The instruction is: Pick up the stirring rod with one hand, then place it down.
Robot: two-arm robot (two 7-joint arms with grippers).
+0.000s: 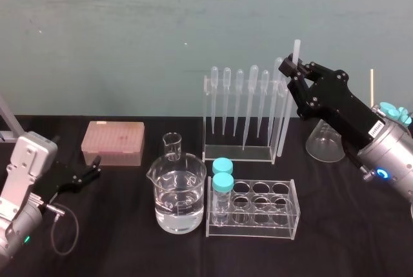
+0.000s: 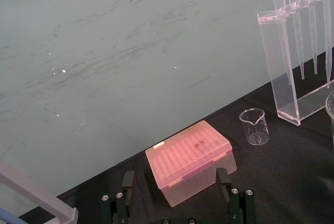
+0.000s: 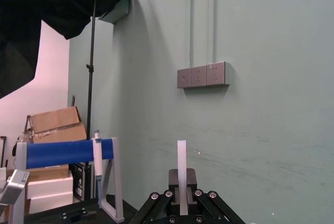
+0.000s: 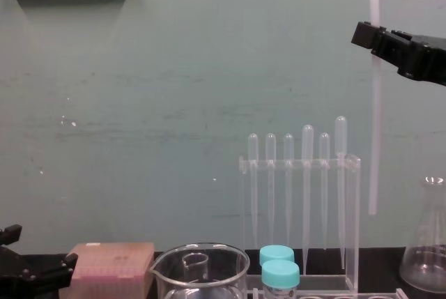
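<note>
Black desk: right end effector clenches the stirring rod aloft; I risk clipping the pipette rack lowering it. Left end effector parked, released.

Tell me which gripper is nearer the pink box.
Left. The left gripper sits close beside the pink box; the right gripper is far across, raised, holding the stirring rod.

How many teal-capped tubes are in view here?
2 in plain view. Both stand at the left end of the clear tube rack: one teal-capped tube in the back row, the other directly in front. More teal caps are partly hidden behind the right arm.
</note>
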